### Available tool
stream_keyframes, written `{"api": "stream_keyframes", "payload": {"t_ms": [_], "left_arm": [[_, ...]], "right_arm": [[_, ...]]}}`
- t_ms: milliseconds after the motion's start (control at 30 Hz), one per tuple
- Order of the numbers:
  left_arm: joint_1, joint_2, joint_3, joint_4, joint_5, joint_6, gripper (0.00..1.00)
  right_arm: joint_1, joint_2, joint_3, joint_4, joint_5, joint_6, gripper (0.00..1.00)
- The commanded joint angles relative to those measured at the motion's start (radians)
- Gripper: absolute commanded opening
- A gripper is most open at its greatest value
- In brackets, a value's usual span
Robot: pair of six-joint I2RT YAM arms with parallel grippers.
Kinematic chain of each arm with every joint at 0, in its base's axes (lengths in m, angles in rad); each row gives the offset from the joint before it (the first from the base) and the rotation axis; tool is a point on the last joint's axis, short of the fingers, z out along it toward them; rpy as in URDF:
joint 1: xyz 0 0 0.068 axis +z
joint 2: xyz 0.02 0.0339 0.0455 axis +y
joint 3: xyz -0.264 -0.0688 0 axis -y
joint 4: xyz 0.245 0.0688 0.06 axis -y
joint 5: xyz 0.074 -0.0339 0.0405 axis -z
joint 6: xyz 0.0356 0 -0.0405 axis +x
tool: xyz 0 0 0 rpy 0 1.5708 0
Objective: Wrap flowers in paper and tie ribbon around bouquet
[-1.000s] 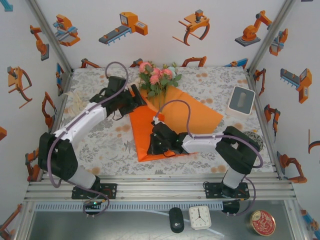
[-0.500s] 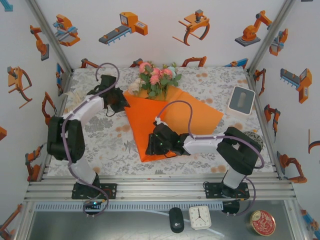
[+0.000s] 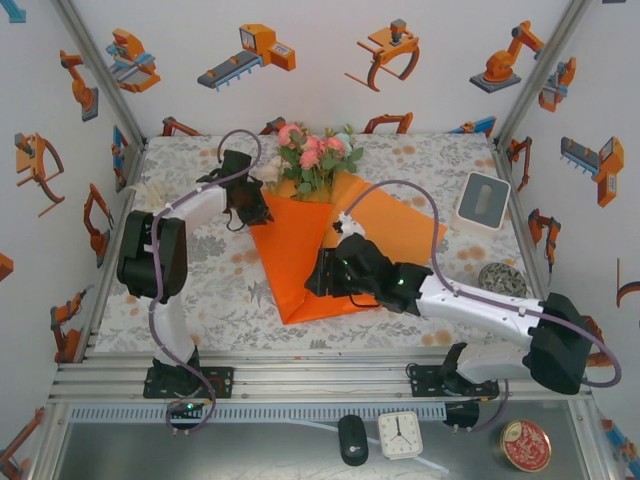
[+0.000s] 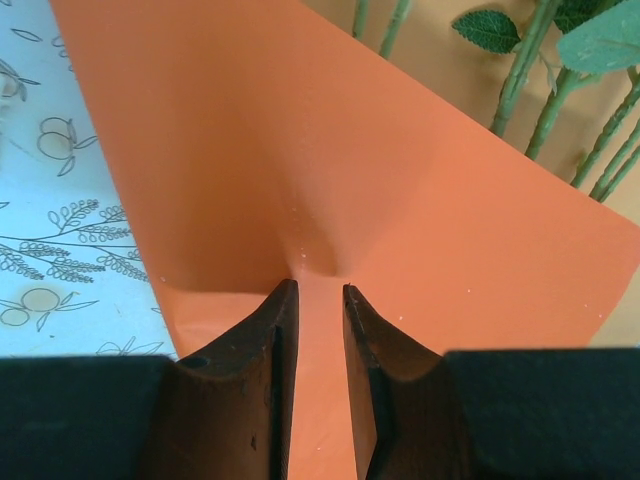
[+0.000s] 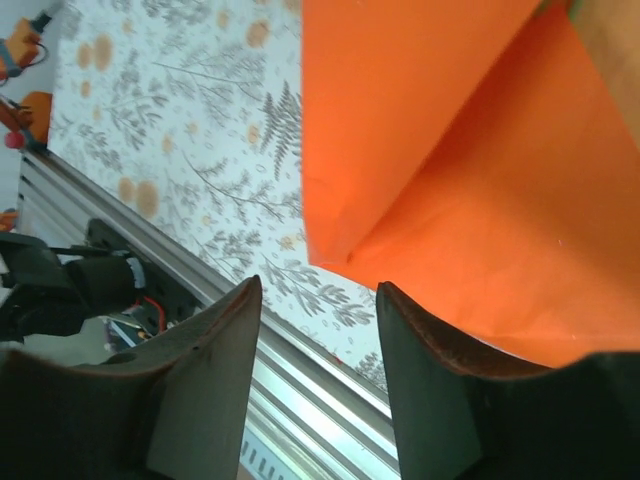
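Robot lab test cell: alu frame (image 3: 320, 375), robot-print walls (image 3: 320, 95).

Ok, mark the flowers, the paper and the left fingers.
flowers (image 3: 311, 152): top external view, on a pink bloom.
paper (image 3: 290, 255): top external view, on the folded-over flap.
left fingers (image 4: 262, 370): left wrist view, on one dark finger, with the paper beneath the pair.

The paper (image 3: 300, 255) is thin, matt orange, smooth apart from a soft pucker just ahead of the left end effector's fingertips. That end effector's fingers (image 4: 262, 390) look like dark, matt plastic with faintly scuffed brownish inner faces; the right end effector (image 5: 317, 290) has the same finish. The desk (image 3: 210, 280) wears a printed, matt cloth, and ribbed bare metal rails (image 3: 320, 378) run along its near edge. The flowers (image 4: 490, 30) show matt, veined leaves and finely rough stems.
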Motion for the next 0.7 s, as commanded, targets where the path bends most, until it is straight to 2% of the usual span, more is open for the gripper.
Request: {"api": "stream_keyframes", "payload": {"t_ms": [0,67,233,333,533,667], "left_arm": [[-0.012,0.031,0.039,-0.021,0.018,0.037,0.29],[-0.01,0.033,0.041,-0.024,0.008,0.038,0.31],[0.048,0.051,0.038,0.002,-0.014,0.047,0.32],[0.094,0.079,0.063,0.034,0.018,0.052,0.32],[0.15,0.184,0.208,-0.019,0.025,0.052,0.32],[0.16,0.101,0.18,-0.008,0.086,0.035,0.32]], "right_arm": [[0.013,0.12,0.113,0.062,-0.092,-0.086,0.44],[0.013,0.248,0.196,0.052,-0.152,-0.105,0.39],[0.03,0.425,0.22,0.036,-0.054,-0.148,0.26],[0.045,0.499,0.227,0.017,-0.092,-0.199,0.25],[0.058,0.505,0.191,0.03,-0.119,-0.149,0.21],[0.057,0.435,0.195,0.017,-0.113,-0.142,0.26]]}}
